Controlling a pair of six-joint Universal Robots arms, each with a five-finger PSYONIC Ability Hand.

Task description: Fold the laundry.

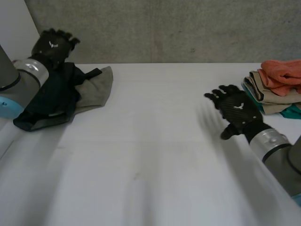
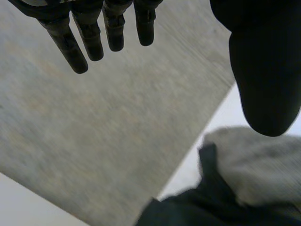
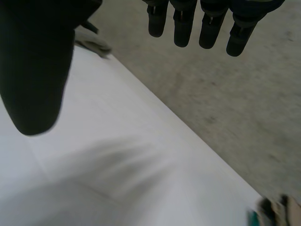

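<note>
Dark garment [image 1: 51, 101]: crumpled and unfolded, at the far left of the white tabletop [image 1: 150, 155]. It lies partly on top of a grey cloth [image 1: 99, 87].

Grey cloth: also unfolded. It spreads out from under the garment toward the middle of the tabletop, and one corner reaches the far edge.

Left arm [image 1: 21, 77]: just beside the garment's near end (whether the two touch cannot be told).

Stack of folded laundry [image 1: 270, 96]: at the far right edge of the tabletop, well apart from the dark garment. An orange cloth [image 1: 282, 70] is on top, with beige layers under it and a teal piece lowest.

Left hand [image 1: 52, 47]: up above the far left corner, just beyond the dark garment, against the grey concrete wall [image 1: 188, 28]. In the left wrist view its fingers [image 2: 89, 40] are straight and side by side, with the thumb well apart from them. It holds nothing. The grey cloth and dark garment lie below the thumb.

Right hand [image 1: 237, 110]: over bare tabletop on the right side, near the stack but apart from it. In the right wrist view its fingers [image 3: 211, 26] are straight, the thumb is set wide, and there is nothing in its grasp. The grey cloth shows far off past the thumb.
</note>
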